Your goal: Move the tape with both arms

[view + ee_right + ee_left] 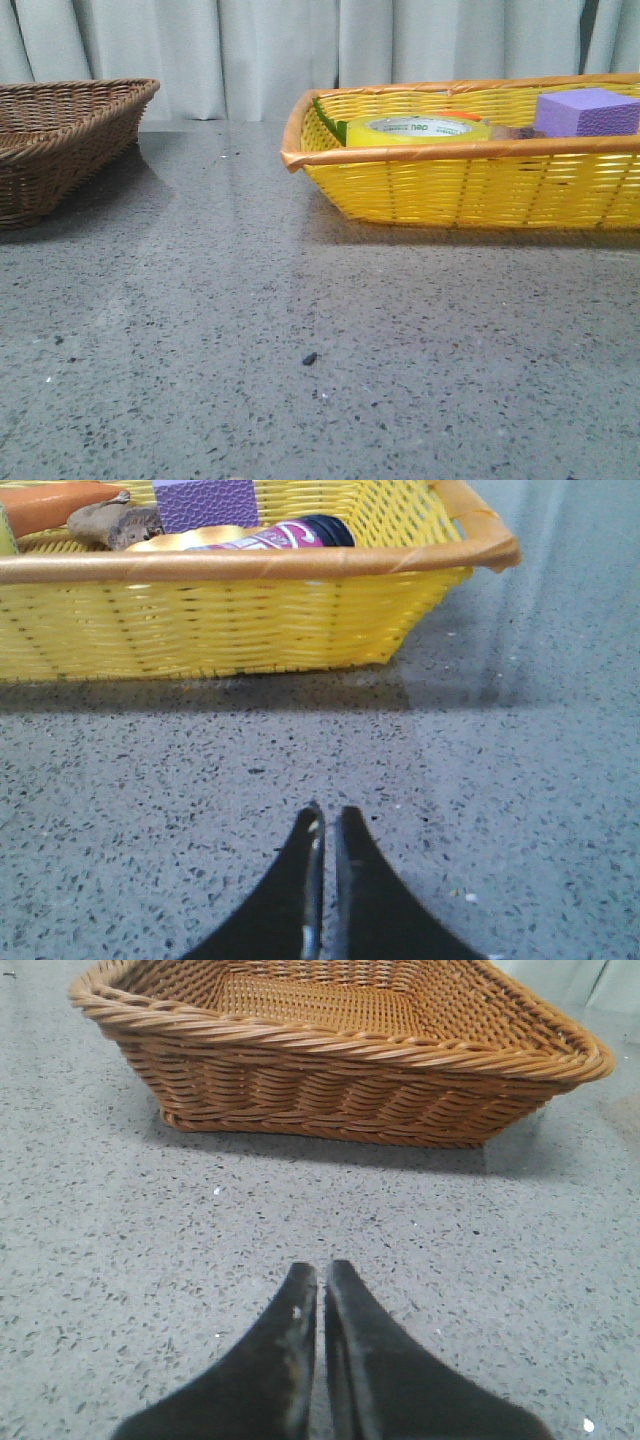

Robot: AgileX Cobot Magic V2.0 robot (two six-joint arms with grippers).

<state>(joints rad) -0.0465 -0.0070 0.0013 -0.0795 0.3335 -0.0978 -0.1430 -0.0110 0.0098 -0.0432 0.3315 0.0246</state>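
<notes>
The tape (418,130), a yellow roll with a white core and green lettering, lies flat in the yellow basket (450,185) at the back right. In the right wrist view a shiny yellow edge (185,540) behind the basket's rim (250,565) may be the tape. My right gripper (328,812) is shut and empty, low over the grey table, well short of the basket's front wall. My left gripper (322,1268) is shut and empty over the table, facing the brown basket. Neither gripper shows in the front view.
A brown wicker basket (60,130) stands at the back left and looks empty in the left wrist view (340,1060). The yellow basket also holds a purple foam block (588,112), an orange thing (60,505), a brown lump (115,522) and a magenta-labelled item (295,532).
</notes>
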